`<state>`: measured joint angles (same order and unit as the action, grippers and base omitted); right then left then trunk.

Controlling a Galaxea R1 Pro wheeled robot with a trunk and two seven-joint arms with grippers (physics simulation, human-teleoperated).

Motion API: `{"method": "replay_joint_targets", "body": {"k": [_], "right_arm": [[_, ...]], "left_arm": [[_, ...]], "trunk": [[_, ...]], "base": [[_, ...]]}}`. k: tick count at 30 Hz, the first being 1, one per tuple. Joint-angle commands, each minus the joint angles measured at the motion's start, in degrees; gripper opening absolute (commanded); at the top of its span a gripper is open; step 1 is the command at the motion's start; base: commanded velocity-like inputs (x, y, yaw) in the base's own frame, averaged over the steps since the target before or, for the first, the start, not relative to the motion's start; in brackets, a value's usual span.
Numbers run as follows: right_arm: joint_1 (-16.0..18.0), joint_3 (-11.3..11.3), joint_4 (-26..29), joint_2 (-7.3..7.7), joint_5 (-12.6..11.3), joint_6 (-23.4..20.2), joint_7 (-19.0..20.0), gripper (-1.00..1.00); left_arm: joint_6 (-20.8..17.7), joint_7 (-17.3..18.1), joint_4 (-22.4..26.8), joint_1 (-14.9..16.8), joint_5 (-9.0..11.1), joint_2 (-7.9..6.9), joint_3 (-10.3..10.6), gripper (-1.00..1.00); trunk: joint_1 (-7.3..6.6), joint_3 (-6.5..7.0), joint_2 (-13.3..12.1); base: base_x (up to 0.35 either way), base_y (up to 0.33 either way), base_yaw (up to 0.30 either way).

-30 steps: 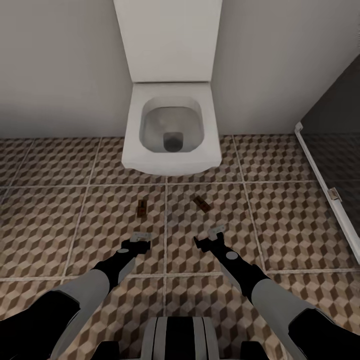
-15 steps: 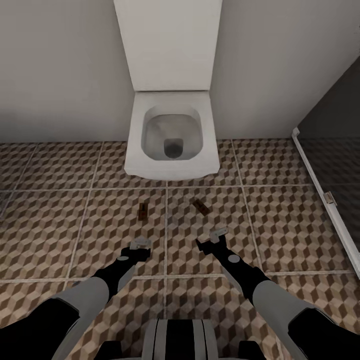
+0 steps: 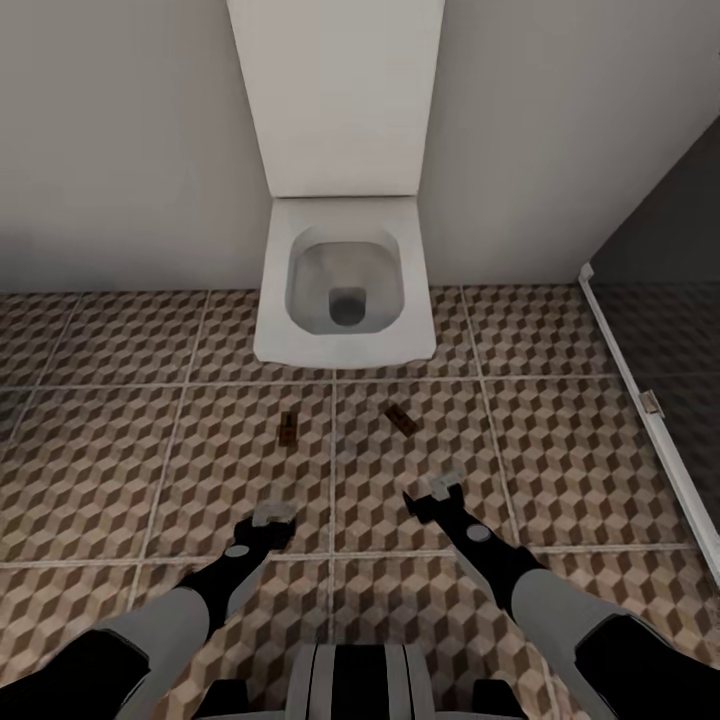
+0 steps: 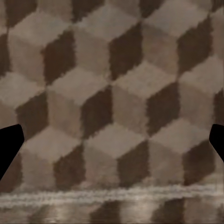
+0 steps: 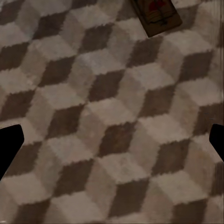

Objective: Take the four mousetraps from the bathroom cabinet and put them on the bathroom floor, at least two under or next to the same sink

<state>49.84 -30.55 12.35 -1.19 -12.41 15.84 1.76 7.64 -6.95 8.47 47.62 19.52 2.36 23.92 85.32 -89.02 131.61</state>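
Note:
Two mousetraps lie flat on the bathroom floor (image 3: pixel 560 440) in front of the white toilet: one (image 3: pixel 288 428) left of a grout line, one (image 3: pixel 401 419) right of it. The right one also appears in the right wrist view (image 5: pixel 156 16), a brown wooden rectangle with metal parts. My left gripper (image 3: pixel 272 522) hovers low over the tiles nearer me than the left trap, open and empty. My right gripper (image 3: pixel 435 497) hangs nearer me than the right trap, open and empty. In both wrist views the dark fingertips (image 4: pixel 8 147) (image 5: pixel 9 144) stand wide apart over bare tile. The cabinet and the sink are out of view.
A white wall-hung toilet (image 3: pixel 345 290) with a raised lid stands against the grey wall straight ahead. A glass shower screen with a white frame (image 3: pixel 640 400) runs along the right. My own base (image 3: pixel 355 680) is at the bottom edge.
The whole view has drawn back from the toilet, so the camera moved. Both grippers have pulled back toward me, farther from the two traps, which stay on the tiles.

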Motion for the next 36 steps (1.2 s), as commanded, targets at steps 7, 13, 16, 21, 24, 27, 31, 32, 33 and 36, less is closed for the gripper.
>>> {"method": "replay_joint_targets", "body": {"k": [7, 13, 16, 21, 24, 27, 31, 32, 33, 36], "right_arm": [[-0.07, -0.3, -3.3, 0.04, -0.6, 1.96, 0.18, 1.0], [-0.09, -0.3, -6.97, 0.04, -0.6, 4.48, 0.18, 1.0], [-0.1, -0.3, -7.96, 0.04, -0.6, 5.43, 0.18, 1.0], [-0.14, -0.3, -8.78, 0.03, -0.6, 6.14, 0.18, 1.0], [-0.16, -0.3, -8.98, -0.03, -0.6, 6.31, 0.18, 1.0], [-0.21, -0.3, -9.14, -0.09, -0.63, 6.41, 0.18, 1.0], [-0.26, -0.3, -9.22, -0.13, -0.67, 6.46, 0.18, 1.0], [-0.28, -0.3, -9.23, -0.15, -0.67, 6.46, 0.18, 1.0], [-0.3, -0.3, -9.24, -0.16, -0.67, 6.47, 0.18, 1.0], [-0.34, -0.3, -9.26, -0.15, -0.68, 6.48, 0.18, 1.0]], "left_arm": [[5.35, -0.2, -3.31, -1.15, 0.45, -0.26, 0.51, 1.0], [8.98, -0.18, -7.18, -1.41, 0.51, -0.28, 0.51, 1.0], [10.27, -0.18, -8.56, -1.47, 0.52, -0.27, 0.51, 1.0], [12.63, -0.17, -10.46, -1.55, 0.52, -0.26, 0.51, 1.0], [13.64, -0.17, -11.42, -1.6, 0.52, -0.25, 0.51, 1.0], [14.29, -0.17, -12.12, -1.68, 0.53, -0.25, 0.51, 1.0], [14.66, -0.17, -12.37, -1.94, 0.54, -0.27, 0.48, 1.0], [14.71, -0.17, -12.42, -1.99, 0.56, -0.28, 0.49, 1.0], [14.76, -0.17, -12.46, -2.03, 0.57, -0.3, 0.48, 1.0], [14.87, -0.17, -12.54, -2.19, 0.59, -0.32, 0.45, 1.0]], "trunk": [[-1.55, 1.24, -2.81], [-2.87, 2.37, -5.22], [-3.53, 3.04, -6.42], [-4.62, 4.28, -8.43], [-5.28, 5.07, -9.63], [-5.94, 5.87, -10.83], [-6.82, 6.96, -12.44], [-7.04, 7.23, -12.84], [-7.26, 7.5, -13.24], [-7.92, 8.31, -14.44]], "base": [[0.0, 0.0, 0.0], [0.0, 0.0, 0.0], [0.0, 0.0, 0.0], [0.0, 0.0, 0.0], [0.0, 0.0, 0.0], [0.0, 0.0, 0.0], [0.0, 0.0, 0.0], [0.0, 0.0, 0.0], [0.0, 0.0, 0.0], [0.0, 0.0, 0.0]]}}
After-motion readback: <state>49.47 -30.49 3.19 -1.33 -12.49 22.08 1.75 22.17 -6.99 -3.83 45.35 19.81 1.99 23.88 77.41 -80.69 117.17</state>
